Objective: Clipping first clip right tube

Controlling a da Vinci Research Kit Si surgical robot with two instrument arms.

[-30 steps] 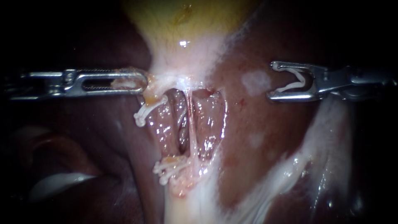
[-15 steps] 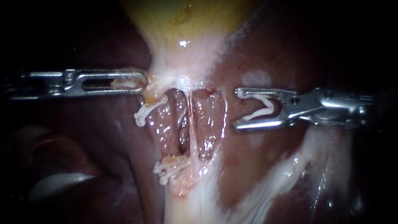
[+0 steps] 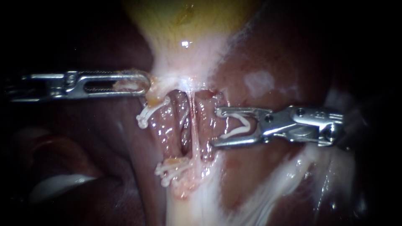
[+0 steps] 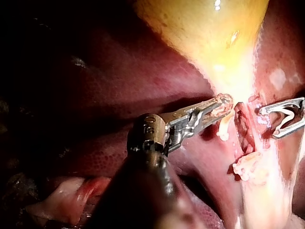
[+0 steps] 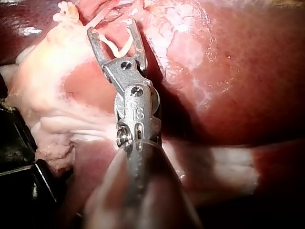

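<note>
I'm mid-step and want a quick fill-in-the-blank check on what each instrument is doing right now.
1. My right instrument carries a white ___ between its jaws.
2. My left instrument has its jaws ___ on tissue just below the yellow gallbladder.
3. The dark red organ lying behind both instruments is the ___.

Missing words: clip; shut; liver.

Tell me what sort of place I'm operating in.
Probably a surgical practice bench: a gallbladder against a liver, white clips already placed, and my right instrument holding a clip.
</note>
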